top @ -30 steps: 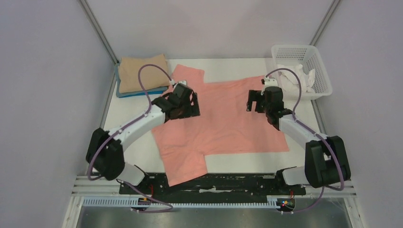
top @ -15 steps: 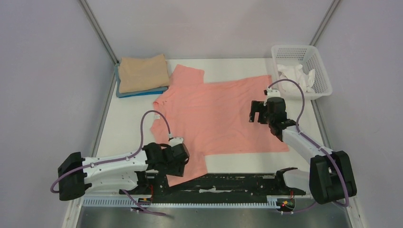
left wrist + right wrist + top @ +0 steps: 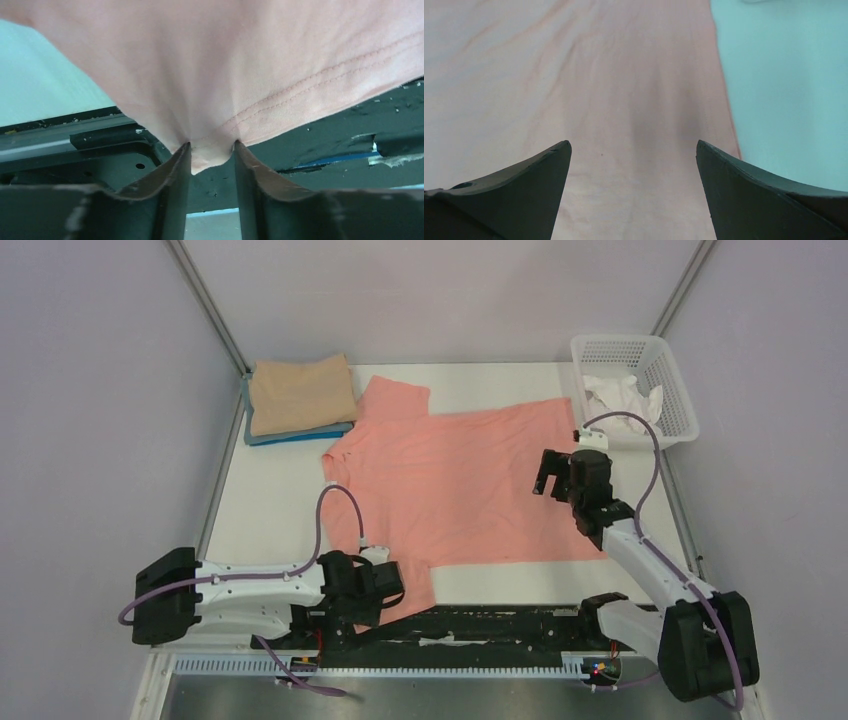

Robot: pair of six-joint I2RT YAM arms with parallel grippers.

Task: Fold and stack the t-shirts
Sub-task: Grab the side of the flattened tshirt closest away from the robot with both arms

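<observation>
A salmon-pink t-shirt (image 3: 460, 480) lies spread flat across the table, its near sleeve hanging over the front edge. My left gripper (image 3: 390, 585) is low at that sleeve. In the left wrist view the hemmed corner of the t-shirt (image 3: 225, 60) sits bunched between the narrowed jaws of the left gripper (image 3: 211, 145), and the cloth puckers at both tips. My right gripper (image 3: 548, 472) hovers wide open over the shirt's right part. Between the jaws of the right gripper (image 3: 634, 145) only flat pink cloth (image 3: 599, 75) shows. A folded tan t-shirt (image 3: 300, 392) rests on a folded blue one (image 3: 300, 435) at the back left.
A white lattice basket (image 3: 660, 365) with white cloth (image 3: 625, 400) in it stands at the back right. The black base rail (image 3: 480, 625) runs along the table's near edge under the sleeve. Grey walls close in both sides.
My left arm swung from the shirt's far-left part down to the near sleeve, and its jaws narrowed onto the sleeve corner. The right gripper drifted slightly right and stayed wide open.
</observation>
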